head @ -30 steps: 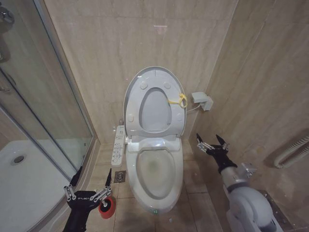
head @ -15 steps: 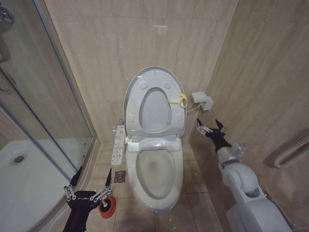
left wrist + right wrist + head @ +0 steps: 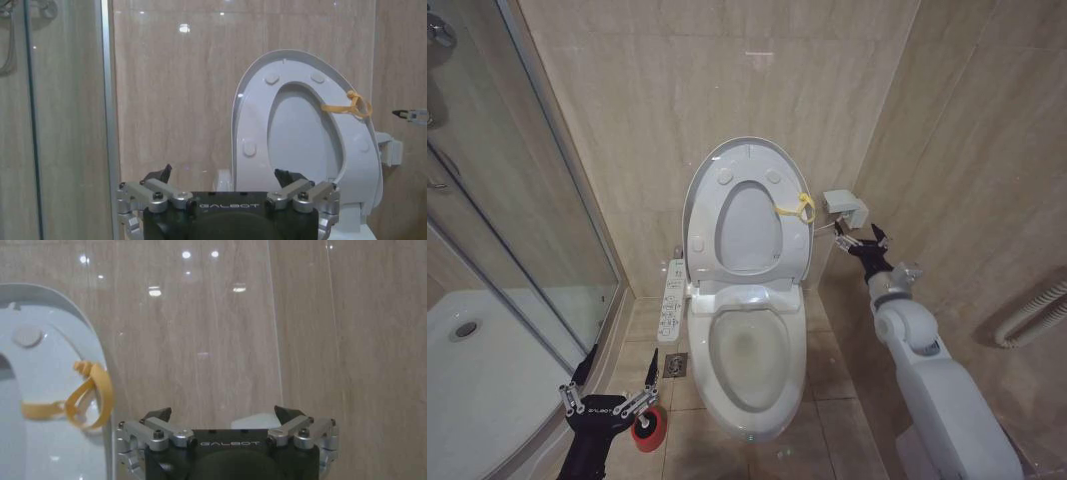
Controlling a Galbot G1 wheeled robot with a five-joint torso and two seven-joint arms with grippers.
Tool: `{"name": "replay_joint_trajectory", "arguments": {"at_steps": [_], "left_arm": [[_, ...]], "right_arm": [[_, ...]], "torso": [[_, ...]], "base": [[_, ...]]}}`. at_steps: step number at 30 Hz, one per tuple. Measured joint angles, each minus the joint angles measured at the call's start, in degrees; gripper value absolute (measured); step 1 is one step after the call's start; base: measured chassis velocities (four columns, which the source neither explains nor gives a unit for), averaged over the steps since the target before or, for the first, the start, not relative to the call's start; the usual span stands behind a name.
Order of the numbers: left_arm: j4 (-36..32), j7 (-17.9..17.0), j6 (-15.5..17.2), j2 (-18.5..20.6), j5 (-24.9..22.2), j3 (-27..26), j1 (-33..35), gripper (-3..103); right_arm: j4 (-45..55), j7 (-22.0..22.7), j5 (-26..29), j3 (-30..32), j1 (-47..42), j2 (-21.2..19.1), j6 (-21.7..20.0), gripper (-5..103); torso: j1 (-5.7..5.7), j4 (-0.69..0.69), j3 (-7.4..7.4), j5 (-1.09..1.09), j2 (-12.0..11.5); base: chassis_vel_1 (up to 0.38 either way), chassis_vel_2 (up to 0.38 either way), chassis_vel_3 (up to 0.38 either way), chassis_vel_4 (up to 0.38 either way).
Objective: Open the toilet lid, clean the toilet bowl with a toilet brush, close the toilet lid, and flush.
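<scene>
The large glossy white oval plastic toilet lid [image 3: 749,215] stands raised against the wall. Its small yellow loop [image 3: 798,209] hangs just left of the right gripper [image 3: 859,237], whose fingers are spread and empty. Reaching carelessly, a finger might snag that loop. The left gripper [image 3: 611,385], also spread, hovers beside a small red cup-shaped holder [image 3: 649,428].

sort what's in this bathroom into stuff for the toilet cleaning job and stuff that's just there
For the job: toilet lid, raised; toilet bowl; open right gripper near the lid's yellow loop.

Just there: shower tray, wall box, floor drain.
</scene>
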Motion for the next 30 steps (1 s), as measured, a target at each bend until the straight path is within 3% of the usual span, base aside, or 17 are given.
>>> {"name": "replay_joint_trajectory", "arguments": {"at_steps": [17,30], "left_arm": [[0.0,0.0,0.0,0.0,0.0,0.0,0.0,100],[0.0,0.0,0.0,0.0,0.0,0.0,0.0,100]], "right_arm": [[-5.3,0.6,-0.7,-2.6,8.3,0.4,0.6,100],[-15.1,4.9,-8.9,-7.9,17.7,2.8,2.9,100]], "torso": [[0.00,0.00,0.00,0.00,0.0],[-0.01,-0.01,-0.01,-0.01,0.0]], "base": [[-0.019,0.025,0.029,-0.026],[-0.031,0.027,0.024,-0.030]]}}
